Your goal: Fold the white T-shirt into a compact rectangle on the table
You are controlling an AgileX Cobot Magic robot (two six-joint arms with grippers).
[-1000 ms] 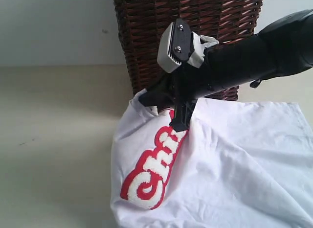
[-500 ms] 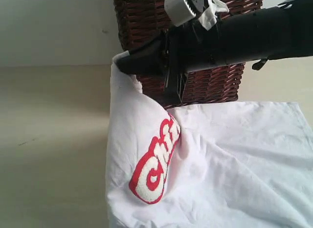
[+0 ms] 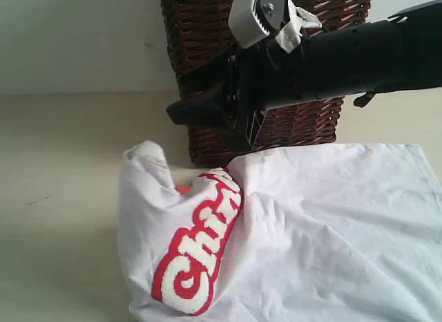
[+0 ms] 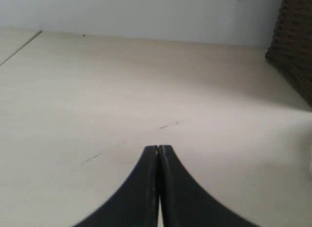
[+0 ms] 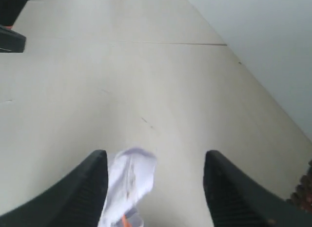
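T-shirt [image 3: 324, 225] is lying rumpled on the table [image 3: 62, 197], just in front of the wicker basket [image 3: 200, 39]. Its left part is bunching up, with the red-edged letters [image 3: 197, 256] facing up and a small orange tag [image 3: 181, 188] peeking out. The right gripper [image 3: 207, 125] is hovering above that bunched part, jaws standing wide apart and holding nothing. The left gripper [image 4: 158, 149] is hanging over the table, jaws pressed together, gripping nothing.
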